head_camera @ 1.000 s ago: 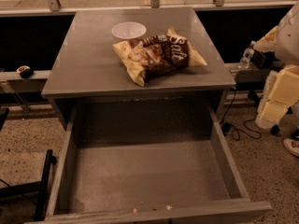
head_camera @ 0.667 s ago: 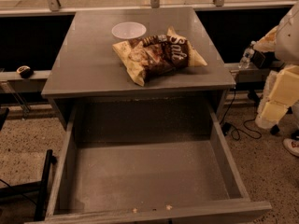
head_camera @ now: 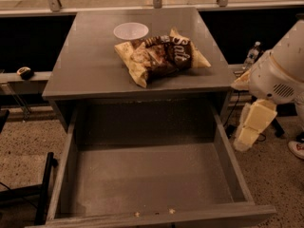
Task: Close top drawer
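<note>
Dropping lower and edging closer since a second ago, with the gripper (head_camera: pixel 249 129) now near the right wall of the top drawer (head_camera: pixel 147 175) yet apart from it; it is fully open. Found that drawer unmoved, pulled fully out toward the camera, bare inside. Suggests an approach under way, closing push not yet begun.

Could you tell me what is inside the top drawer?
The top drawer holds only a few crumbs near its front; the back is shadowed under the tabletop. The gripper hangs outside, to its right.
</note>
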You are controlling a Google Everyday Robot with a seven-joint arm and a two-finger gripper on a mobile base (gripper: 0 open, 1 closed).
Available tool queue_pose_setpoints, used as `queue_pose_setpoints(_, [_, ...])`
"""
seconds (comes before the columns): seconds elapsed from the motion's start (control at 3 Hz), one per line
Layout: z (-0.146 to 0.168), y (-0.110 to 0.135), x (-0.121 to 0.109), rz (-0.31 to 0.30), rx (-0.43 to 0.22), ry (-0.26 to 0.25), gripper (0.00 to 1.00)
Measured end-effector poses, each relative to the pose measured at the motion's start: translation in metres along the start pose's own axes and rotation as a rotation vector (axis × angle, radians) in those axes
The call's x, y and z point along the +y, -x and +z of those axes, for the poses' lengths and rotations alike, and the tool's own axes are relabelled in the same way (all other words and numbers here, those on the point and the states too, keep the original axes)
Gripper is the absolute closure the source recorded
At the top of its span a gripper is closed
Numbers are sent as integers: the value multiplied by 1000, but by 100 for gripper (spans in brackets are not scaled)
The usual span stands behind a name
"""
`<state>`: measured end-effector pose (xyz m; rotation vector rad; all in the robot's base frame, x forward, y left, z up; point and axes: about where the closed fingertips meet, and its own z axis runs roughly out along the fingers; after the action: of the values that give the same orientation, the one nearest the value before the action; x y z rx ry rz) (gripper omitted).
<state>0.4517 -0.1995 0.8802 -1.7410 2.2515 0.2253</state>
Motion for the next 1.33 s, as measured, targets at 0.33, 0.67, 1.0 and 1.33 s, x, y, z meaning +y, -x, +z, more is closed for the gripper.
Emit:
queue_pose_setpoints(0.33, [44, -1, 27, -61, -65, 5, 0])
queue_pose_setpoints(0.67, [103, -3, 64, -208, -145, -28, 0])
queue_pose_setpoints(1.0, [132, -5, 68, -305, -215, 19, 0])
queue_pose_setpoints(1.33, [134, -7, 74, -337, -216, 40, 0])
